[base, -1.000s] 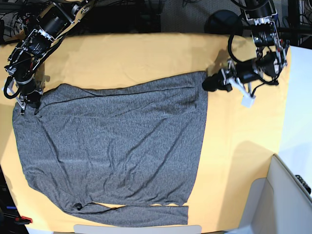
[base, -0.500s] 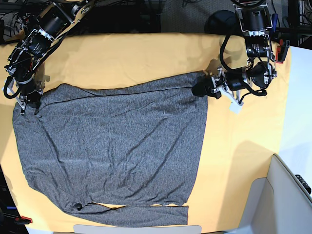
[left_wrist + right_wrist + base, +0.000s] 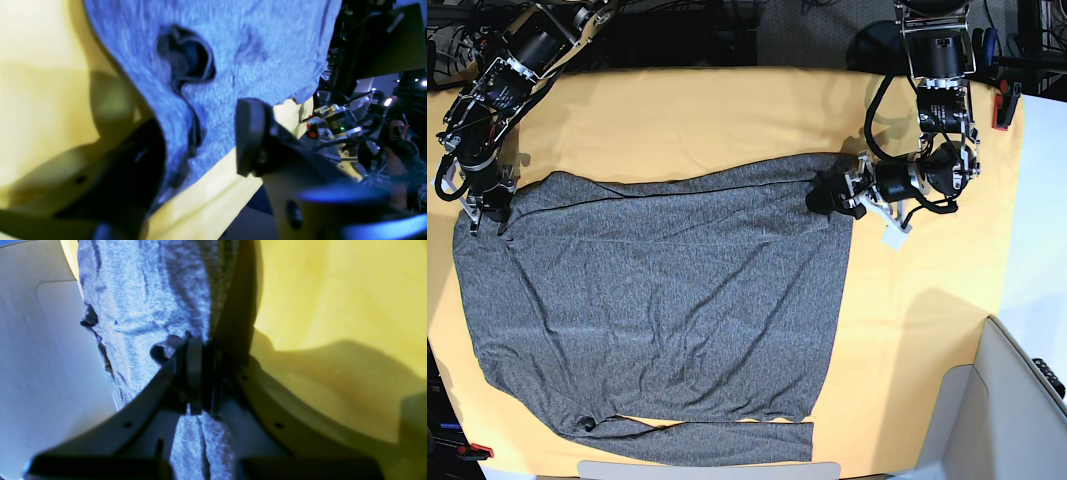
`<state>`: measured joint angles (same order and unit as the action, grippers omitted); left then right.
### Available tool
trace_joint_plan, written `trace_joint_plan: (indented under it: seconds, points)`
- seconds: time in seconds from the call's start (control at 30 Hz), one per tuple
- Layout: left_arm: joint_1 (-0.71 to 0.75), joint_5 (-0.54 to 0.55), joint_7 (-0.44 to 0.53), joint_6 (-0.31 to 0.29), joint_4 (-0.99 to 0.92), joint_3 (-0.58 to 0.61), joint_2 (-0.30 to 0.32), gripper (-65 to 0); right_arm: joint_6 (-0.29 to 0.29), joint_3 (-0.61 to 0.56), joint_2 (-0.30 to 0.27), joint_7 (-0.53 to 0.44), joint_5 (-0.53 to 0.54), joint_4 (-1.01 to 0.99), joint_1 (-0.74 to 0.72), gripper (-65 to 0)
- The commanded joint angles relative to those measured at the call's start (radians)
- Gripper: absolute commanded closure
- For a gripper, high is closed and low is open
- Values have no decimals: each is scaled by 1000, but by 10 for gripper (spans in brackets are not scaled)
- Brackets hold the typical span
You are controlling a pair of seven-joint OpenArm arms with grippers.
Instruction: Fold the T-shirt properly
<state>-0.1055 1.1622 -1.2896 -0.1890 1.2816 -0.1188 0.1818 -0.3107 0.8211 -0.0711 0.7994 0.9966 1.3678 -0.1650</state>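
The T-shirt [image 3: 657, 300] lies spread nearly flat on the yellow table cloth [image 3: 727, 110], filling the left and middle of the table, with one long sleeve folded along its near edge and shallow wrinkles running across the body. It looks like a soft, light knit that will drape and sag wherever it is not supported, and it may drag on the cloth beneath and pull it along; lifting it by two corners of the same far edge should keep that edge straight. The right gripper [image 3: 196, 373] sits at the far left corner of the shirt, and its wrist view shows the jaws pressed together with grey fabric pinched between them. The left gripper [image 3: 832, 197] is at the far right corner, raised above the table; in its wrist view the jaws stand apart with the shirt's edge [image 3: 186, 133] running between them, not yet clamped, so it seems ready to close on that corner. A bite just inside the hem would likely hold better than the very edge, which could slip out. The broad strip of bare cloth on the right gives free room, as does the far band of cloth behind the shirt; the near and left edges of the table are close to the fabric.
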Motion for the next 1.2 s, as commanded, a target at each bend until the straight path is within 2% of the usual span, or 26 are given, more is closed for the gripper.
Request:
trace_joint_plan:
  seconds: [0.0,0.1,0.13,0.3,0.37,0.57,0.73,0.83,1.17]
  points:
    - [-4,12,1,-4,2,3,-1,-157,0,-1,-3,2,3,6,-5,0]
    - [-4,12,1,-4,2,3,-1,-22,0,-1,-3,16,3,9,6,0]
    - [-4,12,0,-4,2,3,-1,0,0,-1,-5,27,3,11,9,0]
    - [2,12,-9,-4,30,-2,11,-5,0,7,-17,67,8,14,20,0]
    - [16,12,-11,-4,59,3,31,-5,0,5,-39,74,8,38,38,0]
    - [91,12,-11,-4,172,-3,75,-5,0,8,-48,74,9,143,111,0]
    - [155,19,-12,-4,217,-5,129,-5,0,8,-82,74,14,164,166,0]
    - [184,19,-12,-4,241,-6,153,-5,0,8,-100,74,69,164,203,0]
    - [307,19,-12,-4,350,-6,155,-5,0,10,-163,74,239,164,342,0]
